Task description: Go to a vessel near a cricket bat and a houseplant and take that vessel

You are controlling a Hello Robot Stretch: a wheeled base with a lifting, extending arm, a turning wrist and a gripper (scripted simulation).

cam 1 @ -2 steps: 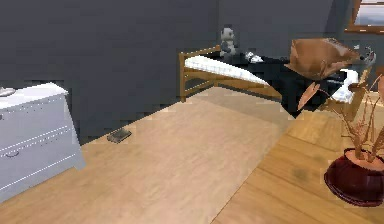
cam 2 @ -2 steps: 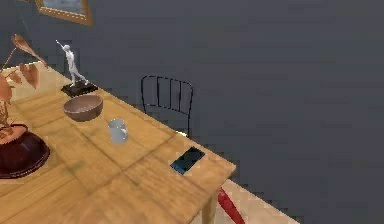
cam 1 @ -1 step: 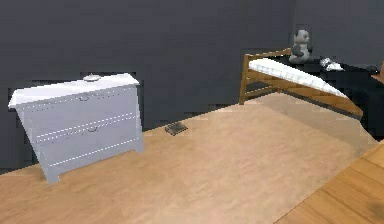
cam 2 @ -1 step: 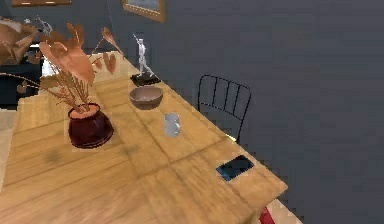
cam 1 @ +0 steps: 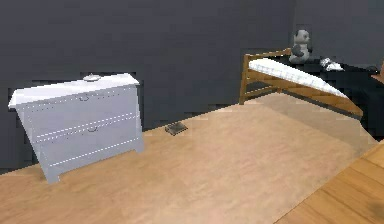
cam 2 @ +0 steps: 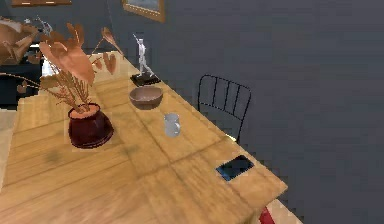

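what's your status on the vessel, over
Brown bowl and small grey cup on wooden table, beside potted plant. Black chair at the table's edge.

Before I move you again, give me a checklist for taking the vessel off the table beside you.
1. Houseplant found: ok. The houseplant stands in a dark red pot on the table.
2. Vessels beside it: ok. A brown bowl and a small cup stand to its right in the arm side view.
3. Which of the two is the target: cannot tell.
4. Room around the cup: ok. The bowl, phone and pot all stand apart from it.
5. Floor ahead: ok. Bare wood, dresser left, bed right, small dark thing by the wall.
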